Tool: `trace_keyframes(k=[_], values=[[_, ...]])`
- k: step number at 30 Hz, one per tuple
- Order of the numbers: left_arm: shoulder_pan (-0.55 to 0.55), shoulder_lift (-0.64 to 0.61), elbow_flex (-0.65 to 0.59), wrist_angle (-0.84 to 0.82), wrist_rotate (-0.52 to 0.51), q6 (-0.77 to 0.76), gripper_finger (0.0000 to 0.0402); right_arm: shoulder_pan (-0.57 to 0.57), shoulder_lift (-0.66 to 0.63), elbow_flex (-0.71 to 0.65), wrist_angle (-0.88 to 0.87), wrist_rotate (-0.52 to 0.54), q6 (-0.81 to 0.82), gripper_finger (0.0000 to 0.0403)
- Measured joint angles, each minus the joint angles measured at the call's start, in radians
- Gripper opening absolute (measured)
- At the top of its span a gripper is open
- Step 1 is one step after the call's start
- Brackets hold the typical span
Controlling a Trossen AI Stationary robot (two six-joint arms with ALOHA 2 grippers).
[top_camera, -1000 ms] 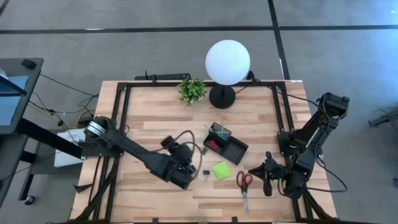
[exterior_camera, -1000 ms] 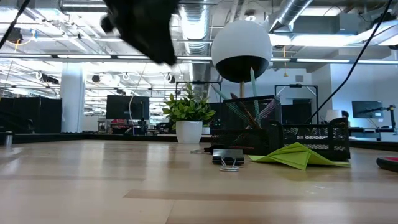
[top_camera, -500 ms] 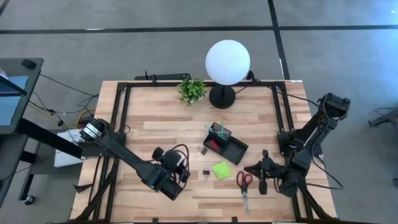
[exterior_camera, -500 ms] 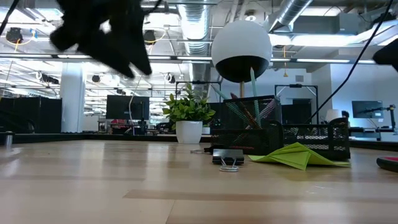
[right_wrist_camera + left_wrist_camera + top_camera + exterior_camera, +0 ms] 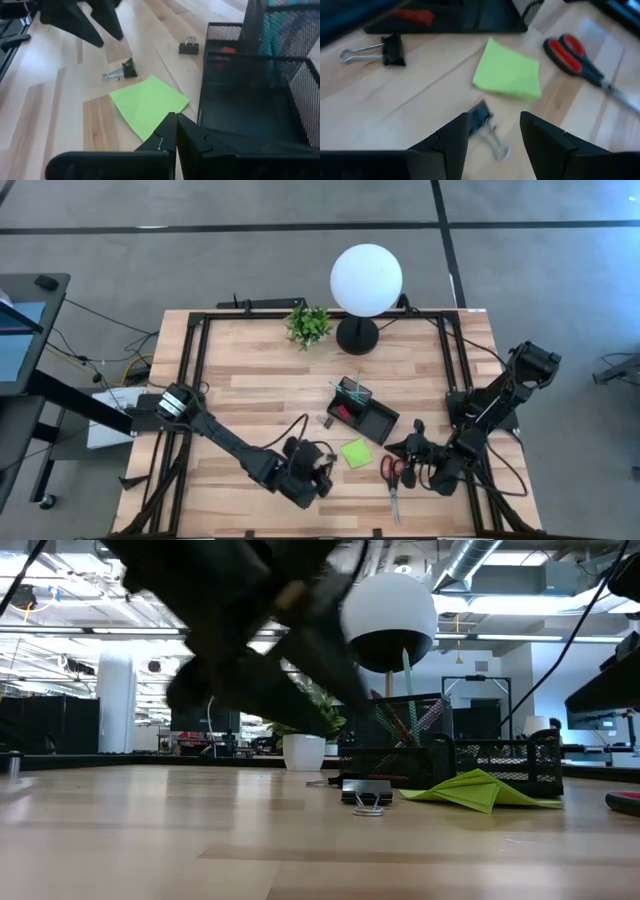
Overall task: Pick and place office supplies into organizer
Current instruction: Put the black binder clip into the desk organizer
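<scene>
The black mesh organizer stands mid-table with pens upright in its taller section and a small red piece in a compartment. A lime-green sticky pad lies flat in front of it, and red-handled scissors lie to its right. One black binder clip lies just ahead of my open left gripper, in line with the gap between the fingers. Another clip lies beside the organizer. My right gripper is shut, low over the scissors' handles and pointing at the pad.
A white globe lamp on a black base and a small potted plant stand at the far edge. Black frame rails run along the table's sides. Bare wood lies at the left and near edges.
My left gripper has sunk toward the table, first drawing toward the near edge, then swinging right to the binder clip beside the pad, and it has rolled. My right gripper has shifted a little left toward the scissors' handles and the pad. No object has moved.
</scene>
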Motion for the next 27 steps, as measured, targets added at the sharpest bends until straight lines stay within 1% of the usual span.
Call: trace_keyframes(k=[3, 5, 7, 11, 13, 17, 22, 27], values=[[0.020, 0.022, 0.001, 0.056, 0.000, 0.003, 0.0174, 0.000, -0.027, 0.001, 0.008, -0.002, -0.055, 0.0000], [0.033, 0.032, 0.000, 0.043, 0.015, -0.002, 0.0177, 0.000, -0.046, 0.001, 0.007, -0.003, -0.085, 0.0000], [0.050, 0.037, -0.001, 0.036, 0.049, -0.004, 0.0181, 0.002, -0.061, 0.001, 0.007, -0.002, -0.093, 0.0000], [0.074, 0.050, 0.000, 0.077, 0.092, -0.017, 0.0188, 0.002, -0.074, 0.001, 0.007, -0.002, -0.135, 0.0000], [0.083, 0.062, 0.002, 0.104, 0.131, -0.009, 0.0190, 0.002, -0.072, 0.001, 0.006, -0.002, -0.145, 0.0000], [0.093, 0.080, 0.001, 0.103, 0.165, -0.014, 0.0190, 0.002, -0.072, 0.001, -0.001, -0.003, -0.145, 0.0000], [0.095, 0.080, 0.001, 0.072, 0.169, -0.016, 0.0190, 0.001, -0.072, 0.001, -0.001, -0.004, -0.145, 0.0000], [0.095, 0.079, 0.004, 0.011, 0.204, 0.079, 0.0190, 0.001, -0.072, 0.001, 0.001, -0.004, -0.145, 0.0000]])
